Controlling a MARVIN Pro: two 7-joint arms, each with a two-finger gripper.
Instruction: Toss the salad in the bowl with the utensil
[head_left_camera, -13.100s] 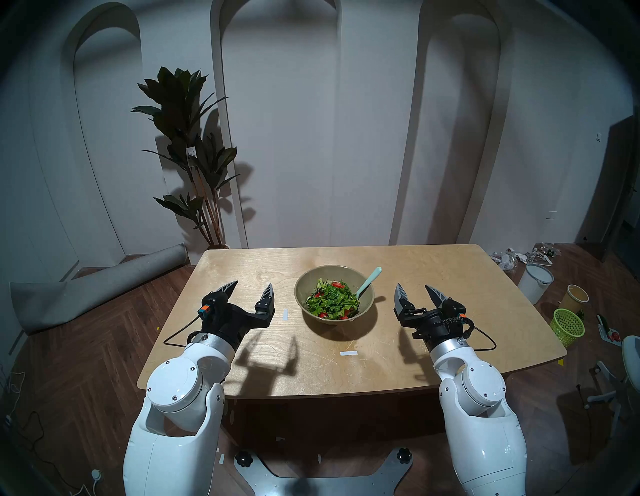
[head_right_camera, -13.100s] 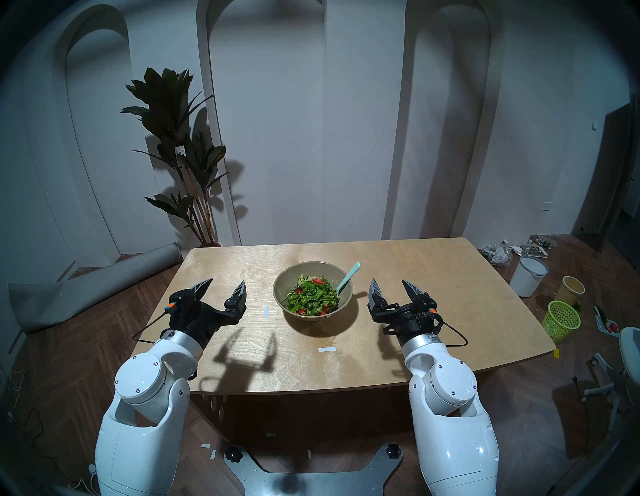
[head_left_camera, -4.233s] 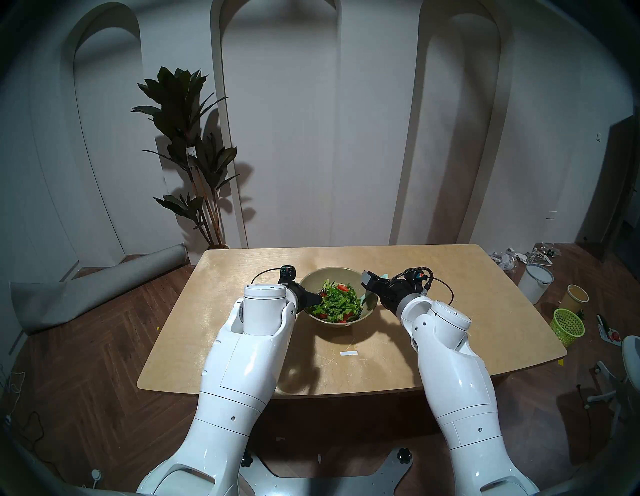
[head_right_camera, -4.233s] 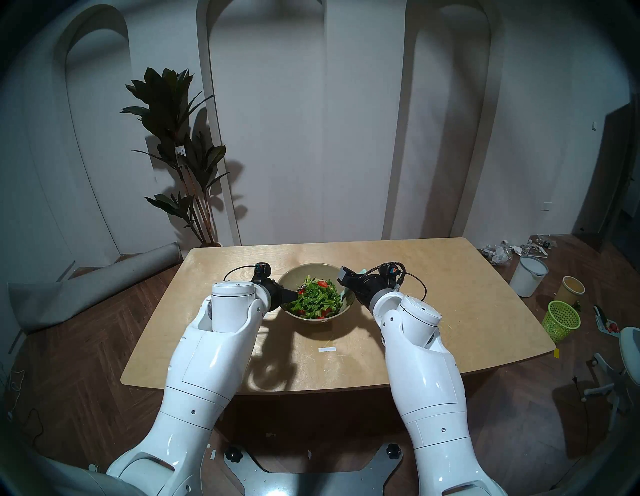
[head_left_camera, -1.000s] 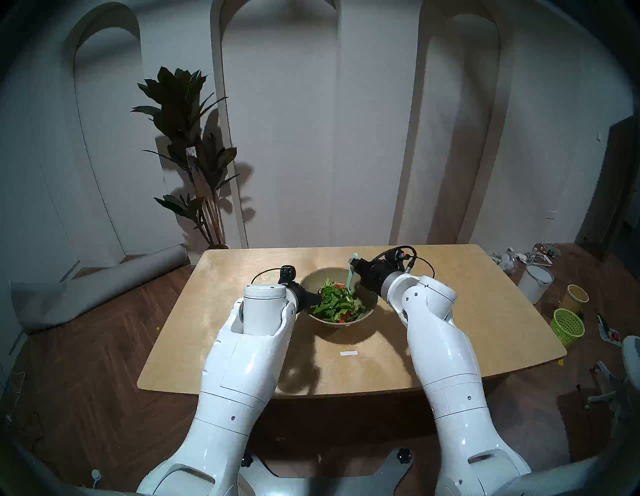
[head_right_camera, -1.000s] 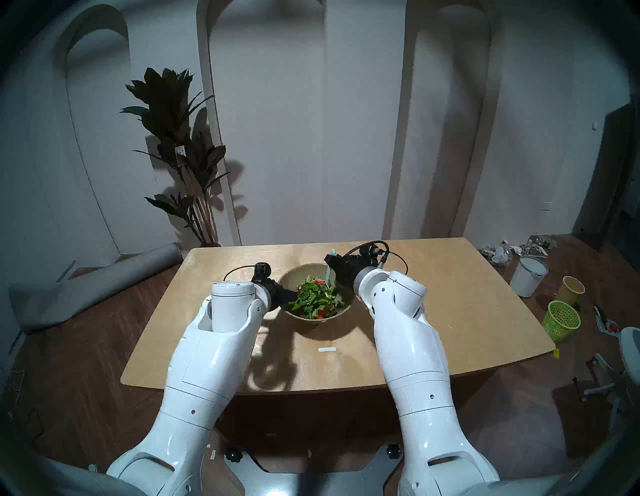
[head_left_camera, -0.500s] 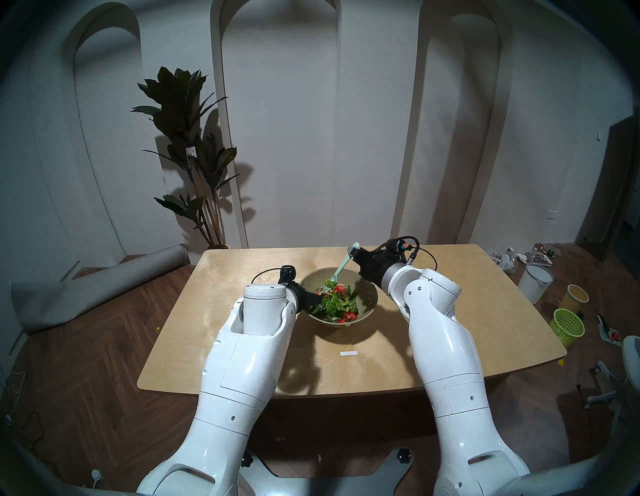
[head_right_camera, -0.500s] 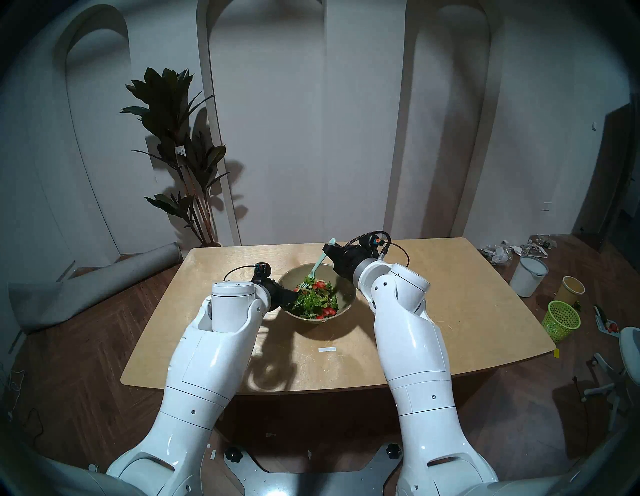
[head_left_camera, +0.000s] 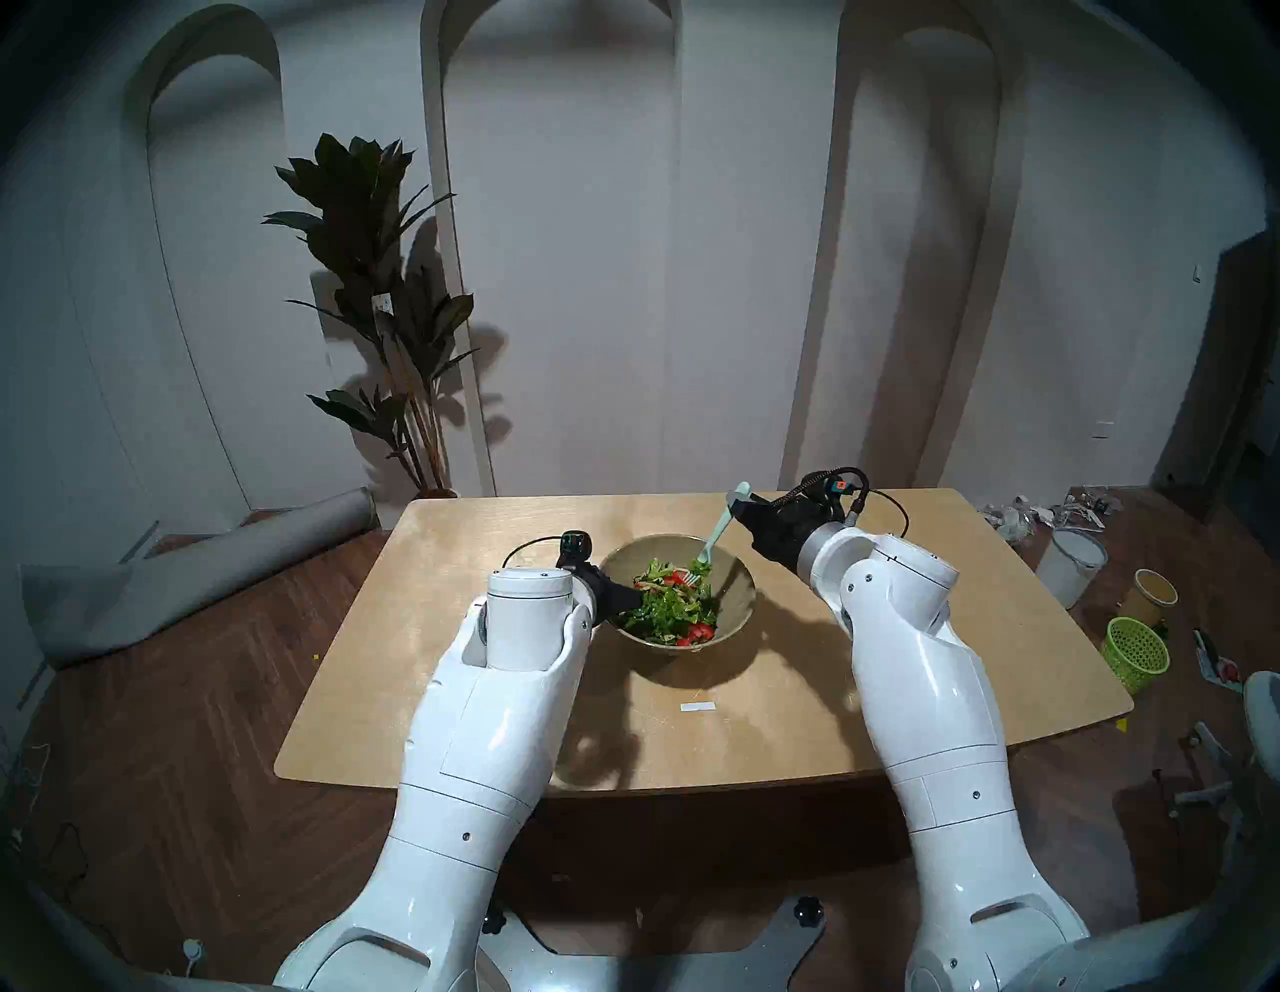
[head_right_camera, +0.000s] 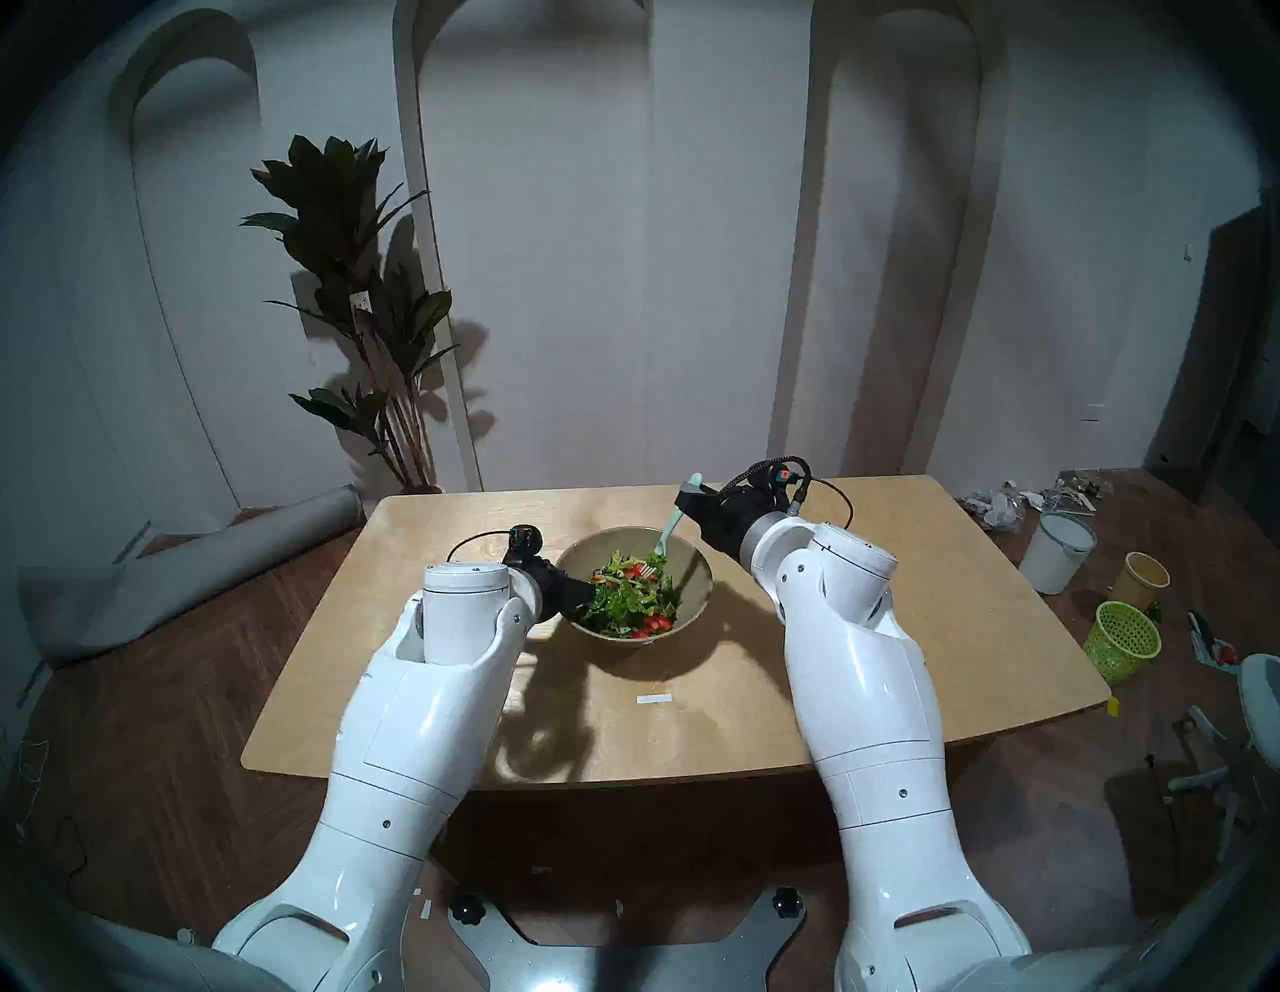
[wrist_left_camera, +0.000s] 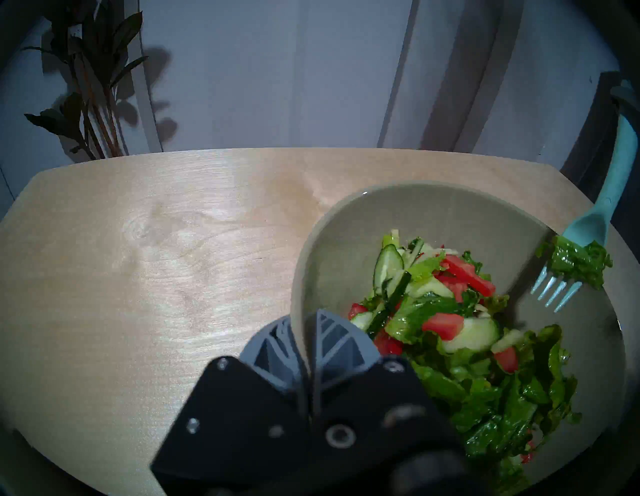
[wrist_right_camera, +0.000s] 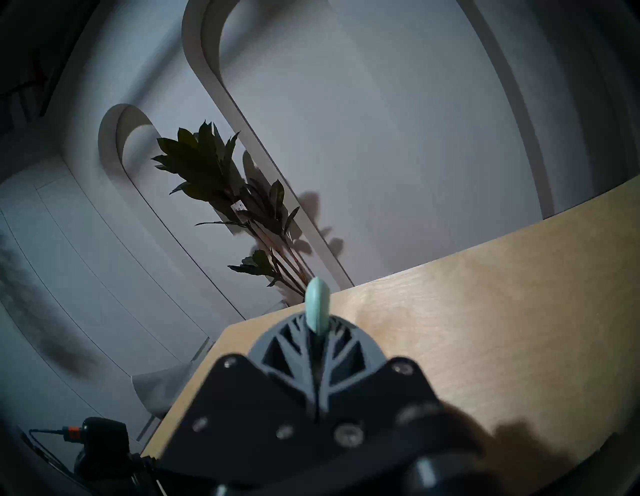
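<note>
Fork (wrist_left_camera: 588, 221) now lifted clear of salad (wrist_left_camera: 460, 332) — right gripper (wrist_right_camera: 317, 350) clamped on handle, left gripper (wrist_left_camera: 304, 346) pinching bowl (wrist_left_camera: 450, 207) rim; toss underway.

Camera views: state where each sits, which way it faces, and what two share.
Head pair: high, facing down over the table; both arms show.
Left wrist: behind the left end effector, shut on the bowl rim, facing salad.
Right wrist: tilted, behind the right end effector, shut on the fork, facing the plant.
Shared: the left-wrist and head views show the fork.
</note>
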